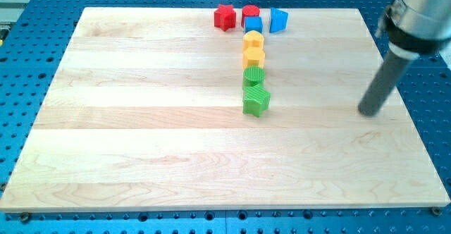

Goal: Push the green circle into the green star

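The green circle (254, 76) sits near the board's middle, touching the green star (256, 101) just below it. They end a column of blocks that runs down from the view's top. My tip (368, 113) rests on the board far to the view's right of both green blocks, well apart from them. The dark rod rises from it toward the view's upper right.
Above the green circle stand two yellow blocks (254, 39) (254, 57), a blue cube (254, 24) and a red cylinder (251, 12). A red star (225, 17) lies to their left and a blue block (279, 20) to their right. The wooden board (141, 135) lies on a blue perforated table.
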